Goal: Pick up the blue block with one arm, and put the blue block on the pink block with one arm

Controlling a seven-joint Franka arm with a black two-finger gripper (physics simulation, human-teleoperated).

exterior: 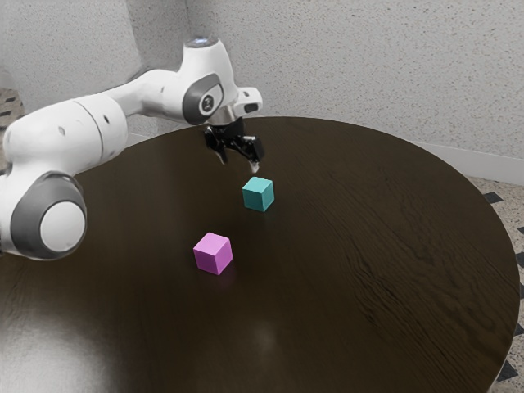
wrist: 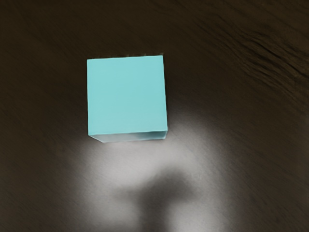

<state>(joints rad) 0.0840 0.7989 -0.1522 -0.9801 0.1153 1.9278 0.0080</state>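
The exterior view takes in the whole layout: the white arm (exterior: pixel 98 123) reaches in from the exterior view's left, and its end effector (exterior: pixel 238 155) hangs above the dark round tabletop (exterior: pixel 368 229), fingers spread wide with nothing between them. The blue block (exterior: pixel 258 194) rests on the tabletop just below and slightly toward the exterior view's right of those fingers, not touching them. The pink block (exterior: pixel 213 252) sits apart from it, nearer the camera.

The wrist view looks down on the blue block (wrist: pixel 126 96), showing its square top face, a thin strip of one side and the wood grain of the tabletop (wrist: pixel 251 121).

The block is a cube lying flat, with no long axis.
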